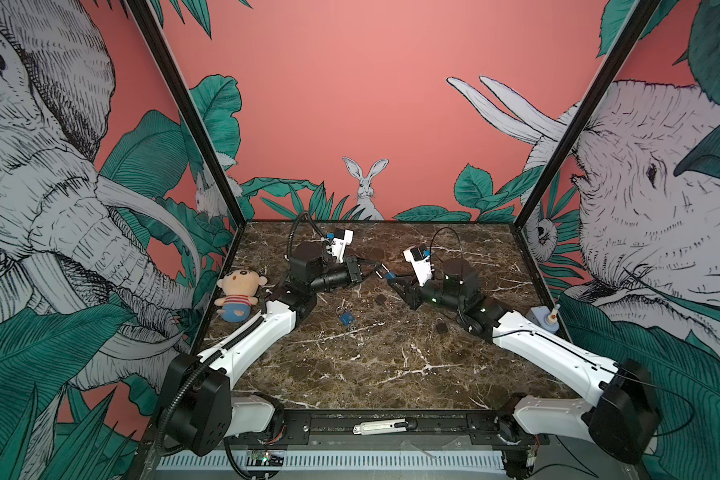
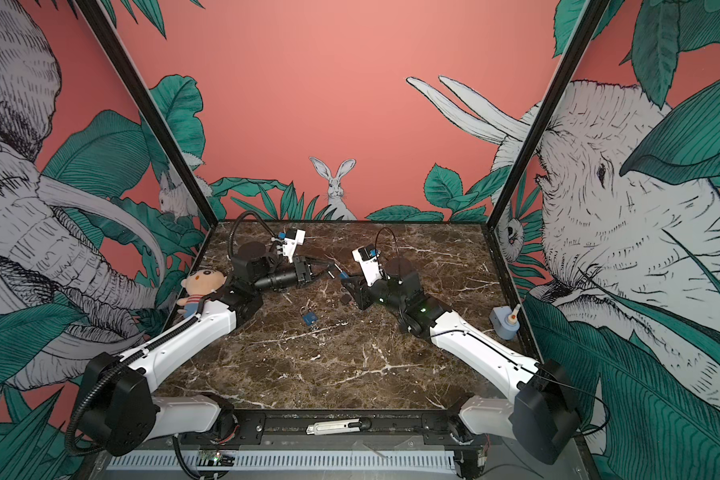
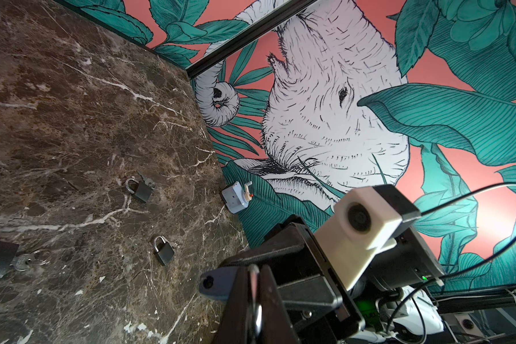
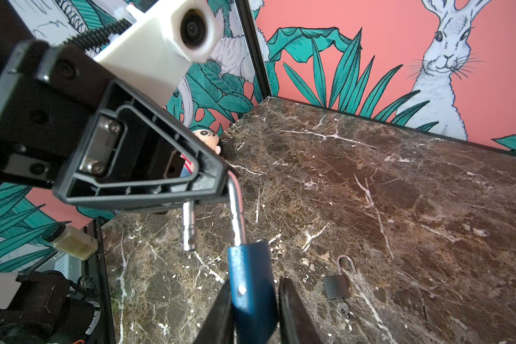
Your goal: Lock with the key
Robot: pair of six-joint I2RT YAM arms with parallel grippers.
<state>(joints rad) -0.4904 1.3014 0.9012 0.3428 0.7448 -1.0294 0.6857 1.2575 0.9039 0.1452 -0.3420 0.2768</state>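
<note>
A blue padlock [image 4: 251, 286] hangs above the middle of the marble table [image 1: 371, 374], its steel shackle [image 4: 236, 205] swung open. My left gripper [image 1: 376, 270] is shut on the top bend of that shackle, which shows as a metal strip between its fingers [image 3: 242, 297]. My right gripper [image 4: 255, 283] meets it from the right, its two fingers pressed on the padlock's blue body [image 1: 389, 275]. A key on a ring [image 3: 23, 262] lies on the table at a second blue padlock [image 1: 346, 318]. In neither gripper is there a key.
Two black padlocks [image 3: 142, 190] [image 3: 163, 253] lie on the table right of centre, one with a key in it [image 4: 343, 311]. A plush doll [image 1: 238, 293] sits at the left edge, a pale blue box with a lever [image 1: 543, 318] at the right. A utility knife [image 1: 383, 427] rests on the front rail.
</note>
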